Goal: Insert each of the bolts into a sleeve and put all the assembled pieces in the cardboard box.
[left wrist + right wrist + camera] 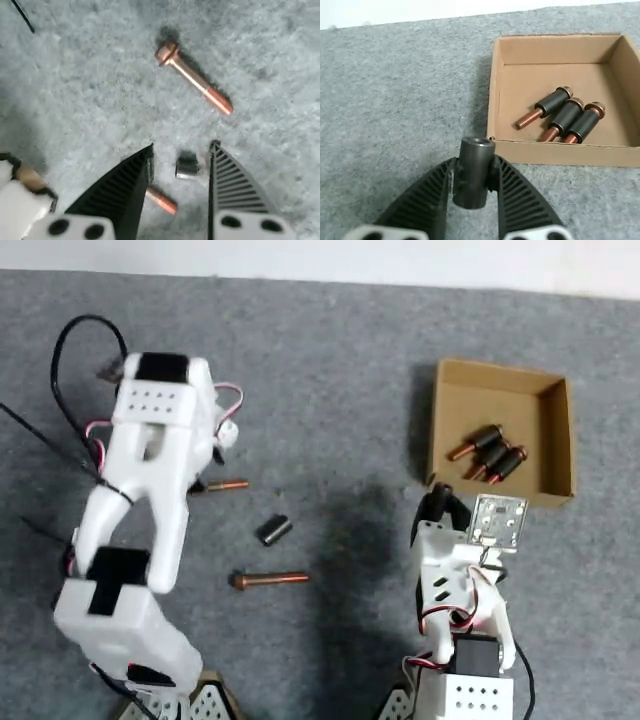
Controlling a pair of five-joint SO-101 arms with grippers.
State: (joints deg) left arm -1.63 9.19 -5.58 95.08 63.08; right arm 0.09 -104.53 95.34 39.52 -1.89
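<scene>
Just beside the cardboard box (570,152), a black sleeve (473,175) is pinched upright by the right gripper (473,166). The left gripper (182,146) is spread above a bolt (162,200) and a loose sleeve (187,166). That sleeve may be knocked aside if the closing is misaligned.

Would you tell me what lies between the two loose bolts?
A black sleeve lies between the farther bolt and the nearer bolt, in the high view.
</scene>
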